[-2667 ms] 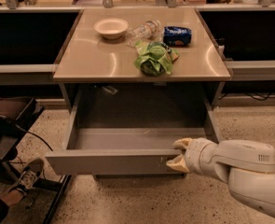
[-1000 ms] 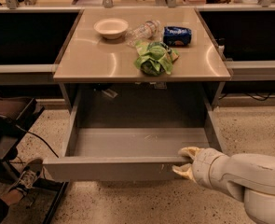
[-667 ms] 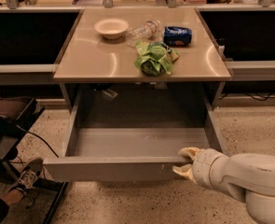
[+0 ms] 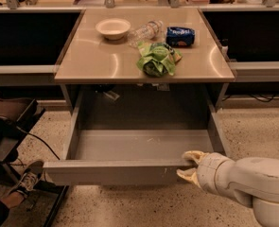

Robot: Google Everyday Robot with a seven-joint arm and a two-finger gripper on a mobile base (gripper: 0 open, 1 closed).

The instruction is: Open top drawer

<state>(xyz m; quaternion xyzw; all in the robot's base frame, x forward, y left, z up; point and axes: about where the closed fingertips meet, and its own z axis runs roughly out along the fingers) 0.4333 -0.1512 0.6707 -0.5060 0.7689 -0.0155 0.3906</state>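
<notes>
The top drawer (image 4: 115, 172) is a wide grey metal drawer under a tan counter, pulled far out toward me. Its flat grey tray (image 4: 143, 144) shows inside and has a few small things at its back. My gripper (image 4: 188, 165) is at the right end of the drawer front, with one pale finger (image 4: 194, 155) over the top edge and the other (image 4: 187, 174) below it in front. The white arm reaches in from the lower right.
On the counter (image 4: 96, 60) lie a white bowl (image 4: 113, 28), a clear plastic bottle (image 4: 145, 31), a blue can and a green chip bag (image 4: 156, 58). A black cart (image 4: 6, 126) and a person's shoe (image 4: 28, 176) are at the lower left.
The drawer has slid further out toward me since the earliest frame, with my gripper moving down and right along with its front. Little has changed over the last second.
</notes>
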